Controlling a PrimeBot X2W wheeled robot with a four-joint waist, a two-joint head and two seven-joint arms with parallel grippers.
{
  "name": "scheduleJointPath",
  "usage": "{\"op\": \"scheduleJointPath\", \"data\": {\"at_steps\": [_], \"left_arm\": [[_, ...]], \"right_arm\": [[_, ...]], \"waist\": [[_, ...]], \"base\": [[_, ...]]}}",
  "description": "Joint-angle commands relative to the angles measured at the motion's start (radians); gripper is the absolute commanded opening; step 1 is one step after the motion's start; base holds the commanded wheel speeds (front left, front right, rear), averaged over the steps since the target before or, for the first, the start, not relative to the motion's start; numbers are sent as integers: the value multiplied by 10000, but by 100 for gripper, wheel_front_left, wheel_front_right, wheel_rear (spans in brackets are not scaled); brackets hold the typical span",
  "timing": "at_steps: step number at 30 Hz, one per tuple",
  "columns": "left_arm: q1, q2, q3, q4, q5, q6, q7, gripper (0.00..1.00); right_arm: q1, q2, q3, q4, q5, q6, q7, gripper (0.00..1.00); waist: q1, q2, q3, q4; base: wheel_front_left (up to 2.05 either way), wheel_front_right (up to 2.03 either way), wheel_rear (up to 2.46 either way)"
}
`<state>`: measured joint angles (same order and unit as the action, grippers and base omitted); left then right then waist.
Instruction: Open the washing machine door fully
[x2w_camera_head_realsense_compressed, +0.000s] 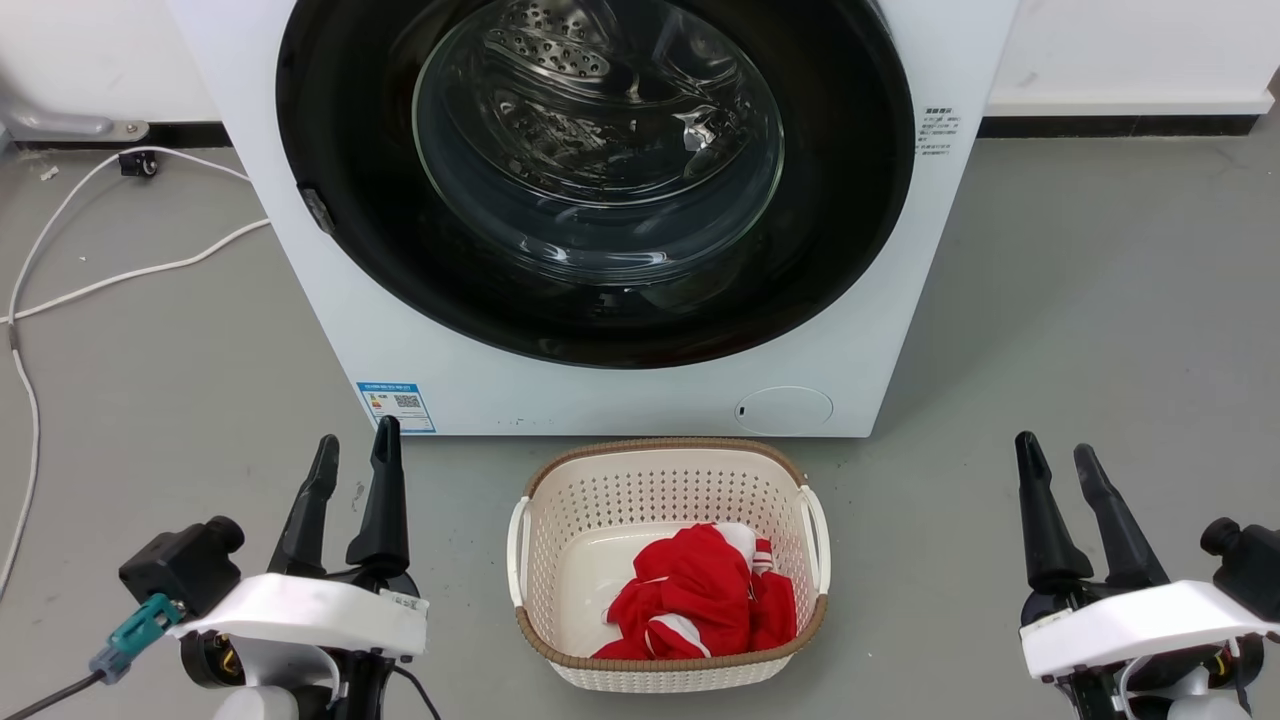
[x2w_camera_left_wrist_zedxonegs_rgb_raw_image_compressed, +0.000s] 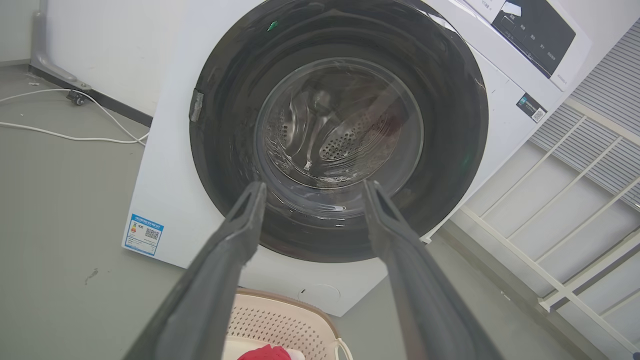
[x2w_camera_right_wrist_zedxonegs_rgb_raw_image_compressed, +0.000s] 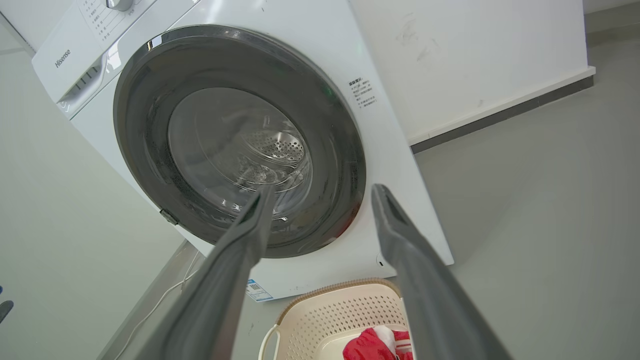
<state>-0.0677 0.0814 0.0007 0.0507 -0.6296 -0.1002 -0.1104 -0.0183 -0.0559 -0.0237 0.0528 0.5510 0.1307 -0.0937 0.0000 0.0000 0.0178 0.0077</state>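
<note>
Before the closed washing machine door (x2w_camera_head_realsense_compressed: 850, 200), left gripper (x2w_camera_head_realsense_compressed: 358, 432) and right gripper (x2w_camera_head_realsense_compressed: 1052, 445) sit low, fingers spread upward, empty.

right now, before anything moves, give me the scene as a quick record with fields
machine: white front-loader, facing the robot
door: shut, flush with the machine front
left gripper: open, empty, short of the machine
right gripper: open, empty, short of the machine
basket: on the floor before the machine, between the grippers
garment: red and white, in the basket
cable: white, on the floor left of the machine
task: door not yet opened
</note>
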Motion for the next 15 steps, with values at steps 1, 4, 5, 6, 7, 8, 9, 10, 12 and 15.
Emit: {"op": "scheduleJointPath", "data": {"at_steps": [1,4,5,6,7,8,9,10,12,15], "left_arm": [[-31,82,-63,-133,302,39,-105,100],[5,148,-152,-95,673,123,-184,100],[29,152,-161,-72,766,152,-212,100],[47,173,-174,-63,879,195,-239,100],[58,194,-193,-63,997,221,-273,100],[71,208,-218,-68,1108,238,-293,100],[91,227,-247,-66,1231,274,-320,100],[105,248,-279,-73,1349,307,-351,100],[117,283,-348,-95,1569,336,-397,100],[124,323,-443,-131,1897,415,-477,100]], "right_arm": [[-6,15,3,-171,-332,0,-91,100],[44,18,4,-191,-706,0,-73,100],[68,20,-6,-199,-829,0,-67,100],[94,21,-18,-196,-927,0,-52,100],[109,21,-21,-196,-1035,0,-55,100],[122,23,-32,-197,-1164,0,-47,100],[129,24,-45,-193,-1275,0,-21,100],[127,25,-48,-200,-1389,0,-20,100],[140,27,-58,-220,-1604,0,-25,100],[151,30,-64,-254,-1942,0,-28,100]], "waist": [[0,0,-9,3],[0,0,-33,13],[0,0,-44,16],[0,0,-49,18],[0,0,-56,19],[0,0,-62,20],[0,0,-67,24],[0,0,-69,28],[0,0,-67,39],[0,0,-51,50]], "base": [[0,0,0],[0,0,0],[0,0,0],[0,0,0],[0,0,0],[0,0,0],[0,0,0],[0,0,0],[0,0,0],[0,0,0]]}}
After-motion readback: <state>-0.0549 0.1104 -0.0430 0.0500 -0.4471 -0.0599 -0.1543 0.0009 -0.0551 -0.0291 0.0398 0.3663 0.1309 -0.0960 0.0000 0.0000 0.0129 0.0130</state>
